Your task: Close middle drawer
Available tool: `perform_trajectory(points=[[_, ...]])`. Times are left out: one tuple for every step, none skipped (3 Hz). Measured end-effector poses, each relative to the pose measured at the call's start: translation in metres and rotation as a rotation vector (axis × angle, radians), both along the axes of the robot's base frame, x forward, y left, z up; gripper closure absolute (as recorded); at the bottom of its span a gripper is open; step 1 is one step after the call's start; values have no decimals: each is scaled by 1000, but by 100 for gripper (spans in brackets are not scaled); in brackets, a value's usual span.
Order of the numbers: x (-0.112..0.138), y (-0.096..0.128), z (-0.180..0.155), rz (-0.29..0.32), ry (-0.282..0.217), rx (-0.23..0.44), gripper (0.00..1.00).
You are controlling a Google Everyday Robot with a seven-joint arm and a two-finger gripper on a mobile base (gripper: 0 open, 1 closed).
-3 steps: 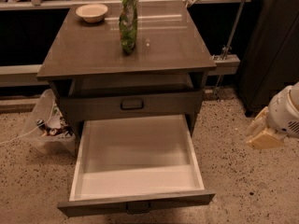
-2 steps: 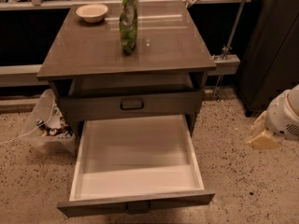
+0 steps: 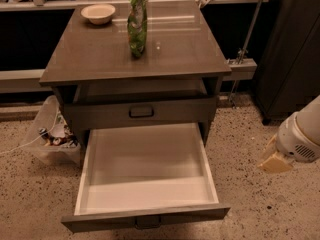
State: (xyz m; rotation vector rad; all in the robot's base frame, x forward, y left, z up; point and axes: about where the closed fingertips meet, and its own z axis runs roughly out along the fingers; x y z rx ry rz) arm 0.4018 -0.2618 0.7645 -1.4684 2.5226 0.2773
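The middle drawer (image 3: 147, 171) is pulled far out of the grey-brown cabinet (image 3: 135, 54). Its pale whitish inner box is empty. Its flat front (image 3: 100, 221) faces the bottom edge of the view, with a small dark centre handle (image 3: 148, 222). Above it, the taller-fronted drawer (image 3: 141, 111) is in. My gripper (image 3: 273, 160), tan at the end of a white arm (image 3: 302, 136), hangs at the right edge. It is to the right of the open drawer, apart from it, and holds nothing I can see.
A pale bowl (image 3: 98, 13) and a green bag (image 3: 137, 21) stand on the cabinet top. A clear plastic bin of clutter (image 3: 47, 136) sits on the speckled floor left of the cabinet. A dark cabinet (image 3: 292, 49) stands at the right.
My gripper has dropped slightly lower and a little left at the right edge. The drawer has not moved.
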Motion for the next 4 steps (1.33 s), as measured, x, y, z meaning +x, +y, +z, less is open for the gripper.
perform_trajectory(points=[[-4, 1, -19, -7, 40, 4, 100], [-8, 3, -35, -14, 77, 5, 100], [-8, 3, -35, -14, 77, 5, 100], [-10, 6, -68, -31, 147, 28, 100]])
